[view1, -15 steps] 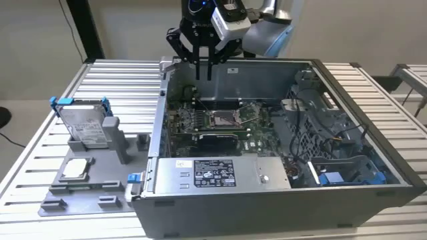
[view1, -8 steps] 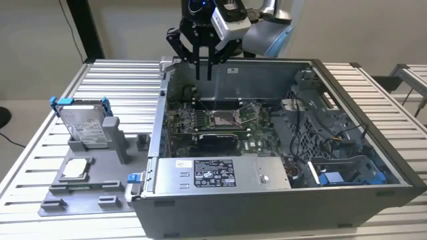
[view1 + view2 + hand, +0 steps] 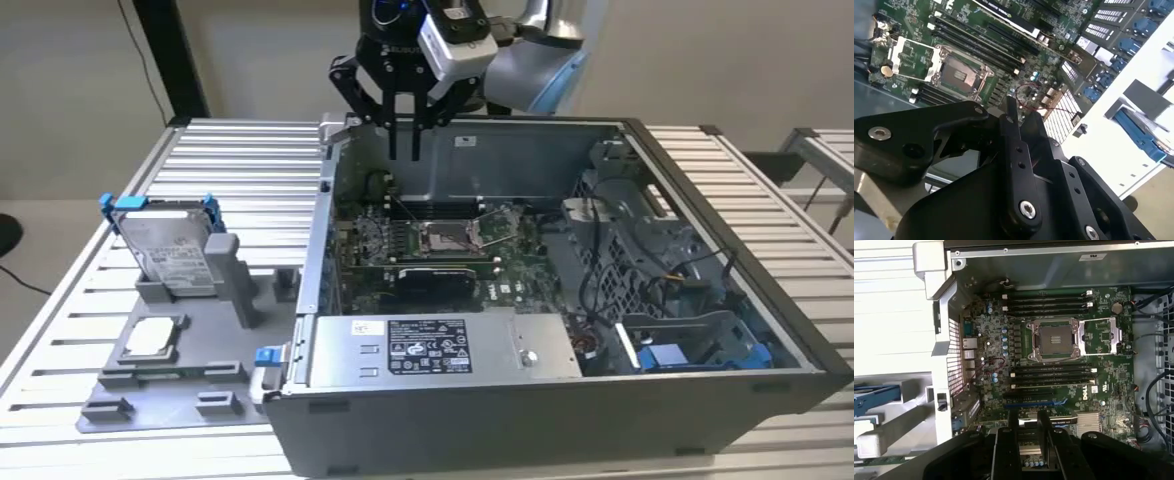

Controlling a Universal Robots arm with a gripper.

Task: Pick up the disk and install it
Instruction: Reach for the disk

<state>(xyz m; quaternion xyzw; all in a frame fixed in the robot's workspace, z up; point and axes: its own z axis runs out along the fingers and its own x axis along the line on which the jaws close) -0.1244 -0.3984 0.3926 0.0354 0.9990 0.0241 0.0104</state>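
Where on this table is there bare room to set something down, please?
The slatted table is bare beyond the disk, up to the computer case, and again past the case on the exterior view's right. Crowded: the grey fixture beside the case, and the case's inside below the gripper.

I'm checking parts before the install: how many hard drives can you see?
1. The disk stands in the grey holder at the exterior view's left, outside the computer case. A blue part in the case's bay might hide another; I cannot tell.
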